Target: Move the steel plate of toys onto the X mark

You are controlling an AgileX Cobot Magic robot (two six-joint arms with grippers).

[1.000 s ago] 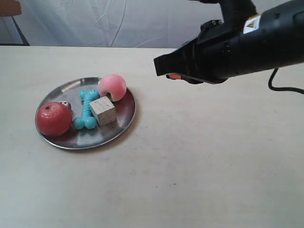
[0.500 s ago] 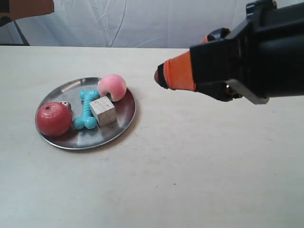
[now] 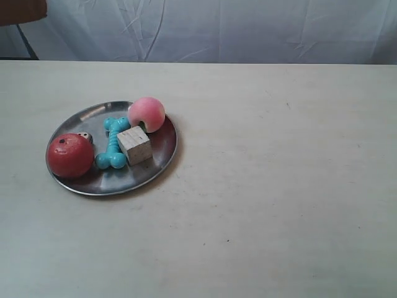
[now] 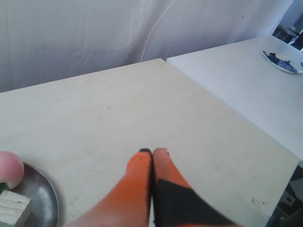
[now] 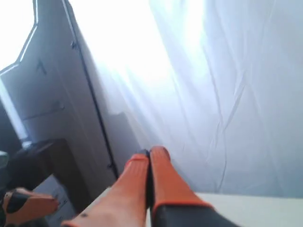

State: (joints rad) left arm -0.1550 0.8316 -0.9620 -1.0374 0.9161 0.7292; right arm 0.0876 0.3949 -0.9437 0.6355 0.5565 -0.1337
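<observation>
The steel plate (image 3: 157, 162) lies on the pale table at the exterior view's left. On it are the red ball (image 3: 70, 155), the pink peach-like ball (image 3: 147, 113), the turquoise bone (image 3: 113, 144) and the wooden cube (image 3: 135, 144). A faint small grey mark (image 3: 286, 105) further right may be the X mark. Neither arm shows over the table in the exterior view. My left gripper (image 4: 152, 151) is shut and empty, above bare table beside the plate's rim (image 4: 47, 196), with the peach ball (image 4: 9, 168) and cube (image 4: 13, 213) at the frame's edge. My right gripper (image 5: 152, 151) is shut and empty, raised toward the curtain.
An orange-brown shape (image 3: 22, 9) sits in the exterior view's top left corner. In the left wrist view a second white table (image 4: 246, 85) adjoins this one and carries a blue-patterned dish (image 4: 282, 62). A white curtain backs the table.
The black arm with the orange gripper that reached across the exterior view's right has withdrawn out of view. The plate and toys have not moved.
</observation>
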